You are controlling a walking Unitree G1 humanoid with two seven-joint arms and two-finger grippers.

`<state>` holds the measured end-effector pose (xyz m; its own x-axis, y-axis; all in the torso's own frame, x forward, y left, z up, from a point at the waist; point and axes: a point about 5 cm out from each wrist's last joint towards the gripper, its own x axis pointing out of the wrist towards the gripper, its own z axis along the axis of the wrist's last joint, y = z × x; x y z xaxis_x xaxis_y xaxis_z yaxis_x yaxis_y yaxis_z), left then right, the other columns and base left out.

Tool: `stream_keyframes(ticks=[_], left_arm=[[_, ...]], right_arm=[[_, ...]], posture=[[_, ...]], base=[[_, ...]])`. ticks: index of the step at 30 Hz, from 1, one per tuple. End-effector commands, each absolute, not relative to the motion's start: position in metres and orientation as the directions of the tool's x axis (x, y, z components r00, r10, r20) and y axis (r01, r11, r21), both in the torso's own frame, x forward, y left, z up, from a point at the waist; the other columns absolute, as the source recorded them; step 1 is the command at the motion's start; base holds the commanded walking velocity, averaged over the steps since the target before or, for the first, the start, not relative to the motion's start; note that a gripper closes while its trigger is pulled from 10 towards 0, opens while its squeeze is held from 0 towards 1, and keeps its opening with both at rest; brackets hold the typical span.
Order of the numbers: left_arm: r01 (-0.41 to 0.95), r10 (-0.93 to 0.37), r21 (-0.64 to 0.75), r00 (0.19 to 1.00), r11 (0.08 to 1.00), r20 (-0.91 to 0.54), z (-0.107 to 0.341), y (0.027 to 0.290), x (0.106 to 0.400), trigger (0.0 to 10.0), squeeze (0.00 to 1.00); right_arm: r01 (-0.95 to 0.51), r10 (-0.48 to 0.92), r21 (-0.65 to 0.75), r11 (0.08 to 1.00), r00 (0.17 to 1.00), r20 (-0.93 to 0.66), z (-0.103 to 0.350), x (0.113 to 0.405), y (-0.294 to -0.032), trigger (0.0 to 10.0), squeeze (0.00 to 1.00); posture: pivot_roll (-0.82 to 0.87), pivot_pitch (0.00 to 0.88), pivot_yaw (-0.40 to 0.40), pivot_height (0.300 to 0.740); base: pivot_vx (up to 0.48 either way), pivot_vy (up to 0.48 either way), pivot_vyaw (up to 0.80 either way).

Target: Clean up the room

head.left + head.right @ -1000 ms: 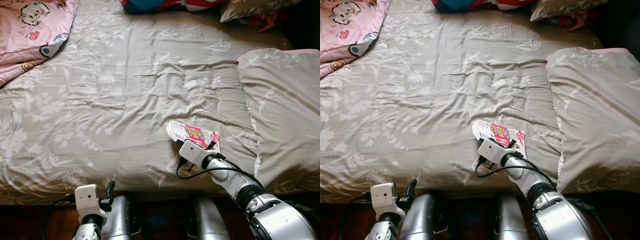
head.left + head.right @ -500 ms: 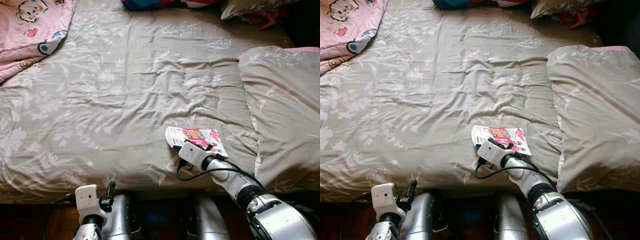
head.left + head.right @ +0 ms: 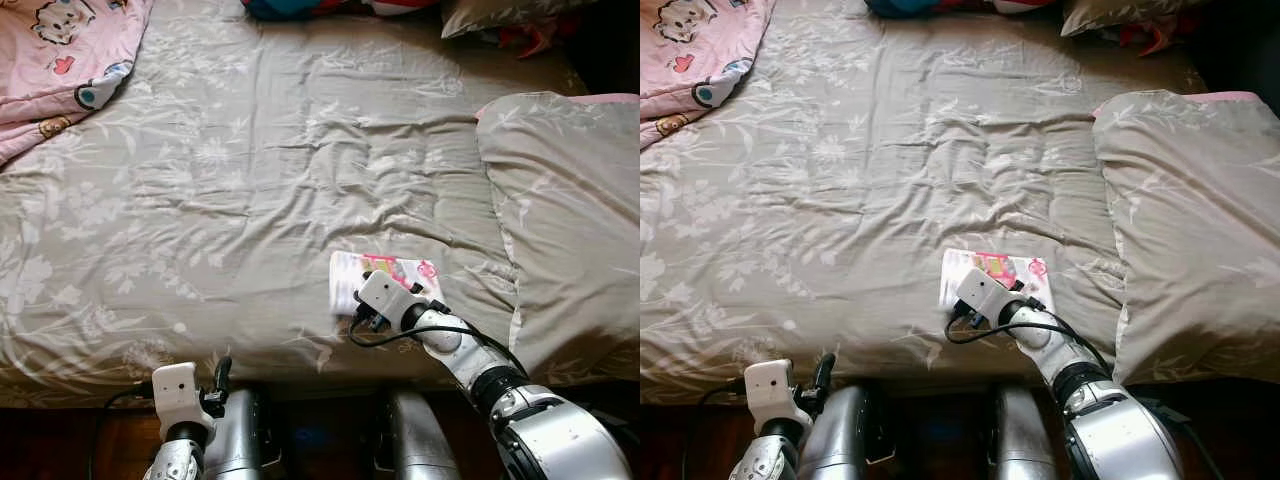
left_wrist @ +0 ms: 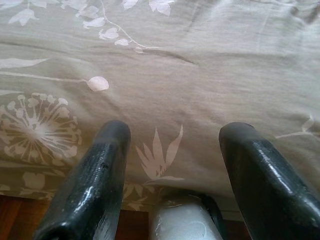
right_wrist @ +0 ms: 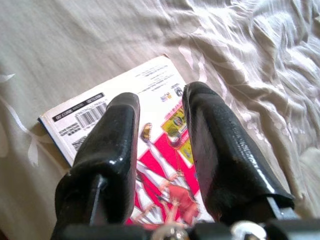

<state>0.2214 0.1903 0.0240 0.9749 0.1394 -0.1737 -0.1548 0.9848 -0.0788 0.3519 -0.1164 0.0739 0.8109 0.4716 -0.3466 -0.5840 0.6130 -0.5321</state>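
Note:
A thin book (image 3: 343, 277) with a pink-and-white cover lies flat on the grey floral bed sheet (image 3: 250, 180), near the bed's front edge. My right gripper (image 5: 160, 97) hovers just over it; its two black fingers (image 5: 117, 135) stand a narrow gap apart. The cover and barcode (image 5: 82, 116) show beneath and beyond them, and nothing is pinched. In the eye views the white wrist camera (image 3: 380, 296) covers the book's middle. My left gripper (image 4: 172, 135) hangs low at the front edge of the bed, wide open over bare sheet.
A pink cartoon blanket (image 3: 60, 60) is bunched at the far left. A folded grey duvet (image 3: 570, 220) rises on the right of the bed. A pillow (image 3: 500, 15) and coloured cloth (image 3: 300, 8) lie along the far side. My legs (image 3: 240, 440) stand against the bed.
The book lay slanted a second ago and now lies more level. My right gripper has edged slightly up and left over it. The left arm has hardly moved.

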Motion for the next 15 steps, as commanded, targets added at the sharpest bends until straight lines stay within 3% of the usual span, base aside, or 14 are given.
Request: stream_keyframes(ticks=[1, 8, 11, 15], left_arm=[[-0.172, 0.152, -0.074, 0.963, 0.982, -0.223, 0.013, 0.192, 0.212, 10.0, 0.0], [-0.168, 0.148, -0.074, 0.964, 0.983, -0.223, 0.012, 0.191, 0.212, 10.0, 0.0], [-0.166, 0.146, -0.073, 0.963, 0.983, -0.226, 0.011, 0.191, 0.214, 10.0, 0.0], [-0.165, 0.143, -0.074, 0.959, 0.983, -0.245, 0.006, 0.19, 0.217, 10.0, 0.0]], right_arm=[[-0.602, 0.477, -0.509, 0.615, 0.798, -0.368, 0.069, 0.349, -0.117, 10.0, 0.0], [-0.602, 0.461, -0.499, 0.624, 0.799, -0.387, 0.066, 0.348, -0.126, 10.0, 0.0], [-0.567, 0.424, -0.476, 0.672, 0.822, -0.38, 0.065, 0.347, -0.135, 10.0, 0.0], [-0.411, 0.305, -0.315, 0.855, 0.891, -0.336, 0.058, 0.344, -0.159, 10.0, 0.0]], posture=[[-0.02, 0.309, -0.042, 0.625], [-0.02, 0.306, -0.041, 0.625], [-0.02, 0.298, -0.043, 0.625], [-0.04, 0.279, -0.043, 0.625]], base=[[0.0, 0.0, 0.0], [0.0, 0.0, 0.0], [0.0, 0.0, 0.0], [0.0, 0.0, 0.0]])
